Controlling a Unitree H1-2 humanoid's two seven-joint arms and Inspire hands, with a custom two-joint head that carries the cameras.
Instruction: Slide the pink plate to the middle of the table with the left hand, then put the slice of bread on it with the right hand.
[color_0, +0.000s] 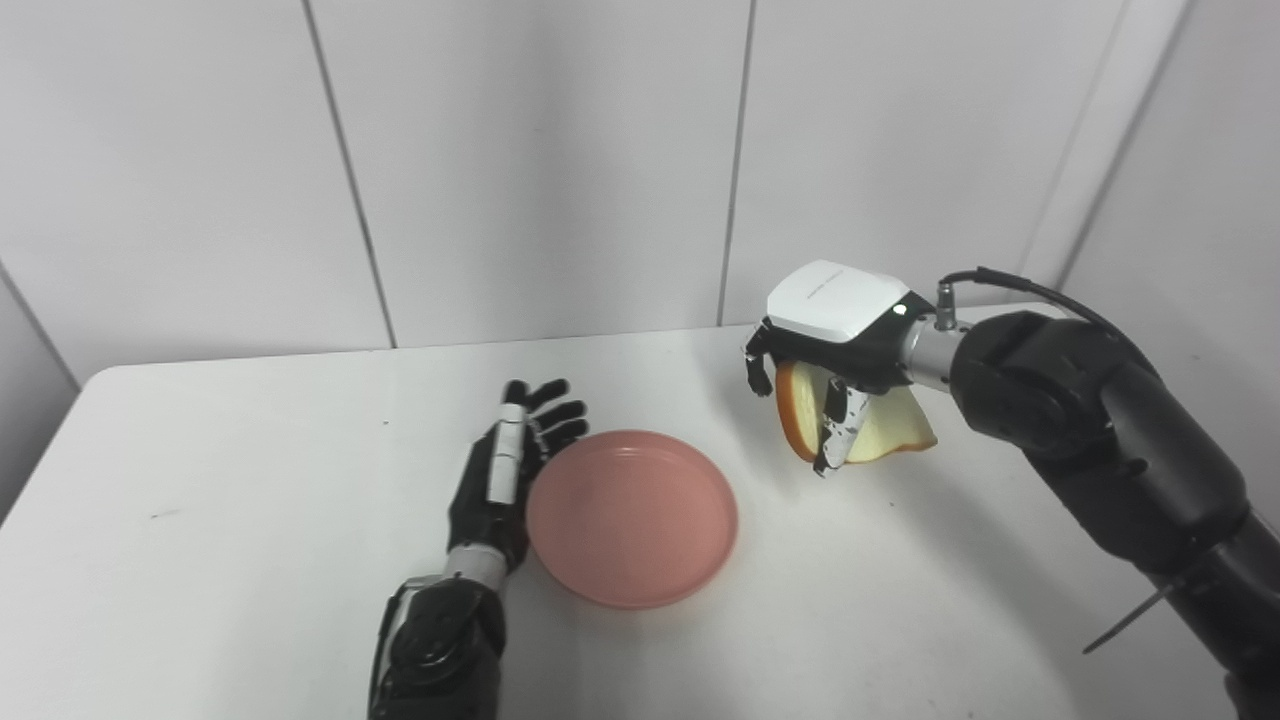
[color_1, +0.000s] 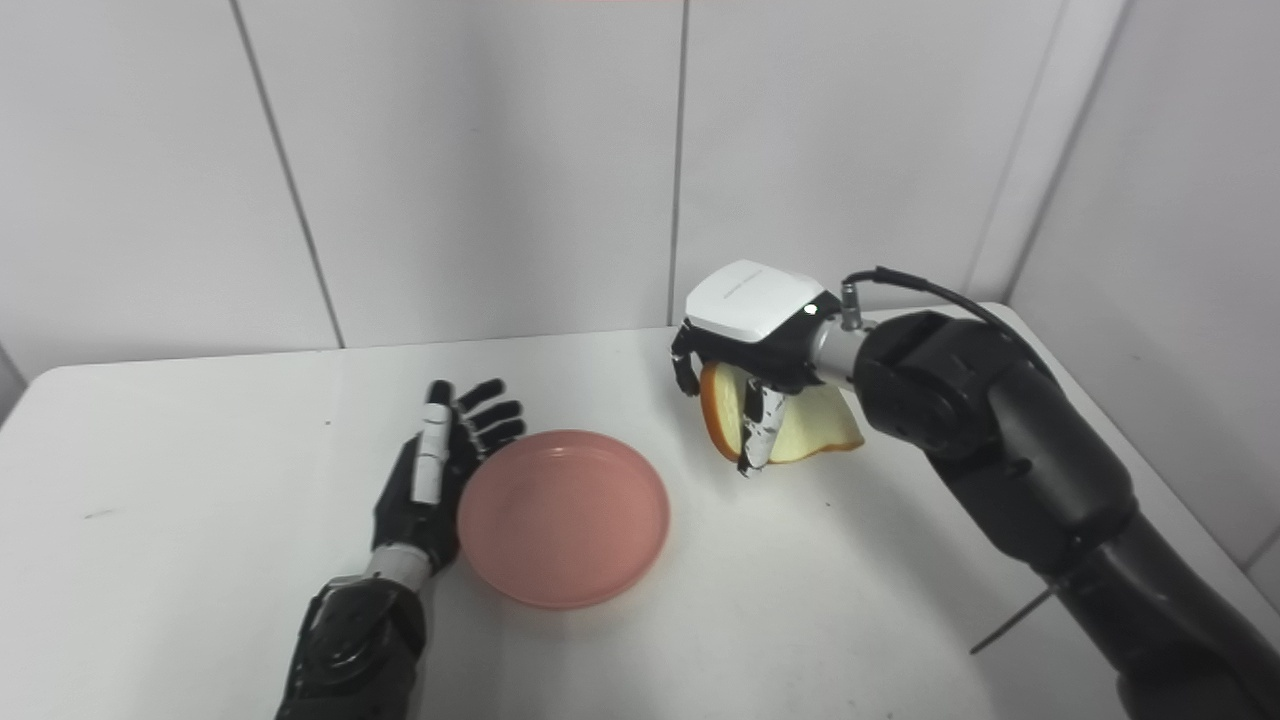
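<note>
**A:** Starting nearest, at about 7 o'clock: left hand (color_0: 500, 470) on its edge on the white table (color_0: 200, 520), fingers spread and straight, holding nothing. Palm pressed right up against the left rim of the pink plate (color_0: 632, 517). Can't tell if the fingertips (color_0: 560, 410) actually touch the rim or just sit beside it.

**B:** Same read from the right eye view. Plate (color_1: 563, 517) roughly dead centre of the tabletop, maybe a touch toward 6 o'clock. Sitting flat, nothing in it.

**A:** Yep, bare inside. Then further back, toward 2 o'clock from the plate: right hand (color_0: 820, 365) palm down, white back cover on top, fingers curled round the slice of bread (color_0: 890, 425).

**B:** Clamped on it for sure. Bread (color_1: 815, 425) tilted, orange-brown crust edge facing the plate, pale crumb side showing out toward 3 o'clock. Looks lifted off the table, shadow underneath, though hard to say whether the lower corner is clear of the surface.

**A:** Agreed, not sure on that corner. Bread and plate well apart anyway, a gap of bare table between them.

**B:** Right forearm (color_1: 1000, 450) coming in from 4 o'clock, thick and black, cable (color_1: 920, 285) looping off the wrist. Behind it all, at 12 o'clock, just a white panelled wall (color_1: 480, 180).
</note>
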